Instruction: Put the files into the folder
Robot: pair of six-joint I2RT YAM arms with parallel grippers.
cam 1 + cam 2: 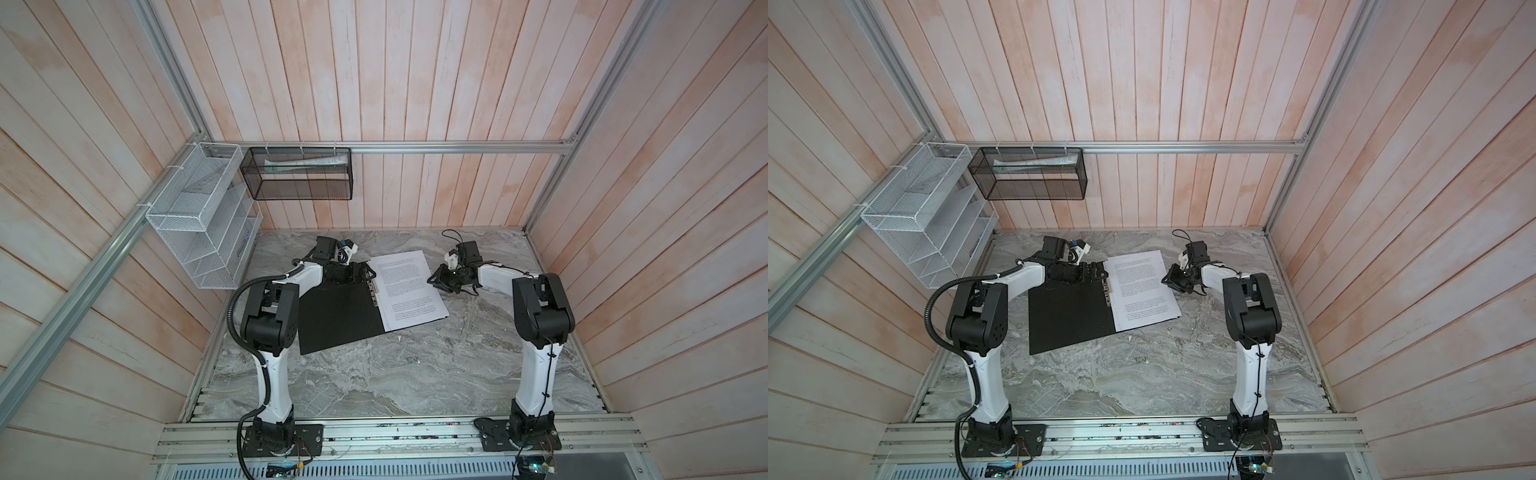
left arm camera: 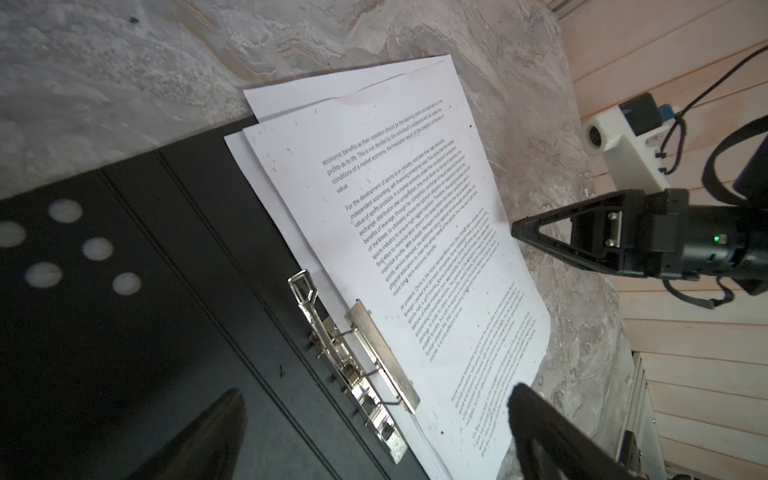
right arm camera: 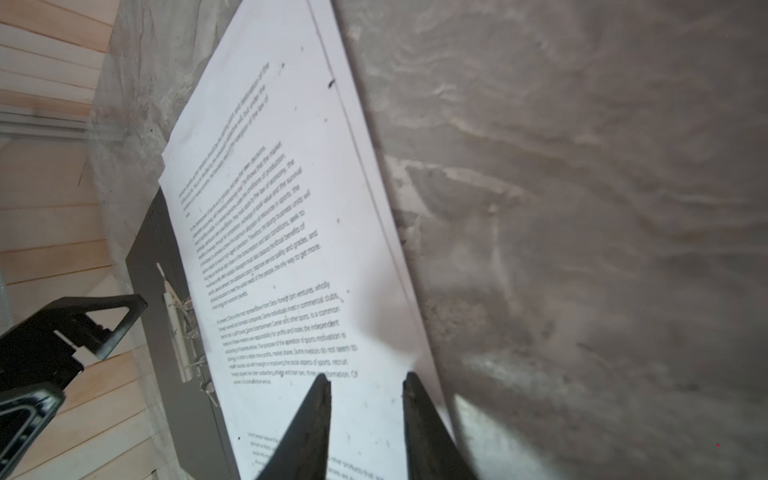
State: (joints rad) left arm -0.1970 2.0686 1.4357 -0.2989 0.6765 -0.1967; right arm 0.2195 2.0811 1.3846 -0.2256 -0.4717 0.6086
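— So, where was the folder (image 1: 337,318)?
— It lay open and flat on the grey marbled bench (image 1: 395,374), black side up. In both top views it sat near the middle of the bench, a bit to the left.
— And the files (image 1: 409,286)?
— The white sheets with black print lay on the folder's right half, just beside the metal clip (image 2: 357,353). They were not neat. One sheet stuck out past the others at the far end. I could not tell if their edge was tucked under the clip's bar.
— What about the left gripper (image 1: 369,272)?
— It hung over the far end of the folder, near the clip. Its jaws stood spread wide, one above the black part and one above the paper. They held nothing.
— And the right gripper (image 3: 365,376)?
— It was at the long outer edge of the files. Its jaws stood a little way apart, and white paper showed in the gap. Nothing was pinched between them. I could not tell if the tips touched the sheet.
— Anything else?
— A white wire mesh organizer (image 1: 199,224) and a black mesh basket (image 1: 299,174) hung on the rail (image 1: 415,146) by the wall, well apart from the folder. The folder's cover had small round dots (image 2: 97,249) on it.
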